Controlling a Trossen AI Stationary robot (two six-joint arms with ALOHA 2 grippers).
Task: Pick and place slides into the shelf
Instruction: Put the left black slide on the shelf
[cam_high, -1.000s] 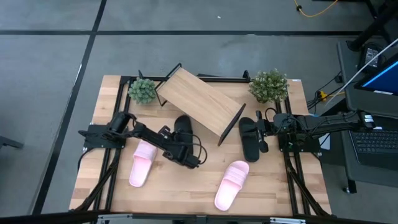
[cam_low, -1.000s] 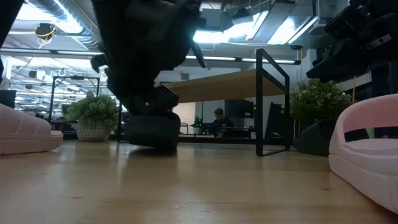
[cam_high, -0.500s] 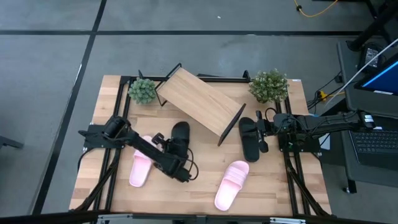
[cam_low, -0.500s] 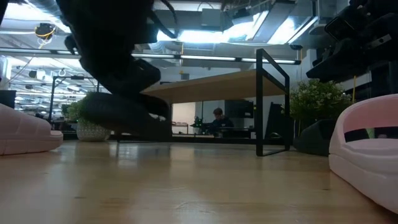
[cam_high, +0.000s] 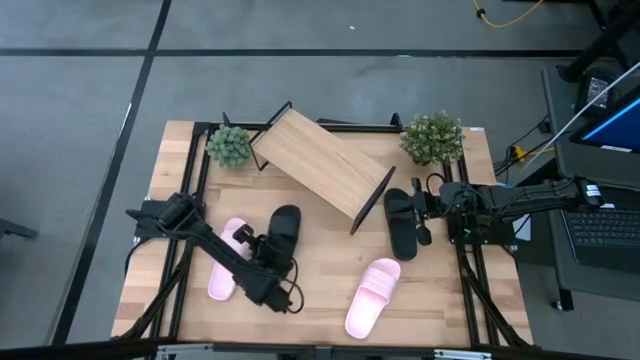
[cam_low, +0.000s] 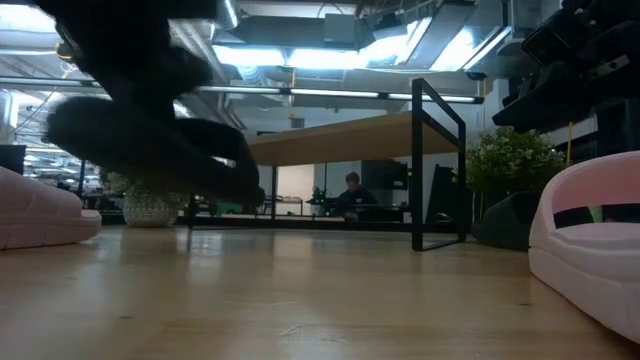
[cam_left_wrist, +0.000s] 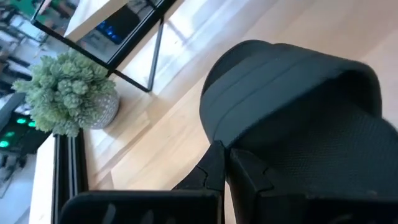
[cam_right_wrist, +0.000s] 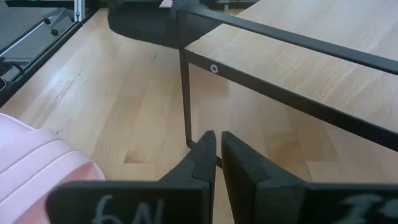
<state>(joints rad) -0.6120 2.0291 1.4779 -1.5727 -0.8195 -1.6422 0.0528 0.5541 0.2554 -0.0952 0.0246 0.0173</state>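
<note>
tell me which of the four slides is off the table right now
The black slide held in the left claw, hanging above the tabletop. The other black one and both pink slides lie flat.

Desk (cam_high: 330, 280): pale wood, smooth, faint grain, soft sheen; black metal rails along edges.
Shelf (cam_high: 322, 162): light wood board, matt, on thin black metal frame, satin finish.
Black slide (cam_left_wrist: 298, 118) at left tool (cam_left_wrist: 225, 163): matt rubbery foam, footbed finely pebbled, strap smooth.
Black slide at 3 o'clock (cam_high: 400, 222): same matt black.
Pink slides (cam_high: 372, 296) (cam_high: 228, 260): pale matt foam, ribbed strap.
Tool fingers (cam_right_wrist: 242, 163): dark matt plastic.
Plants (cam_high: 229, 146) (cam_high: 432, 137): fuzzy green foliage.
</note>
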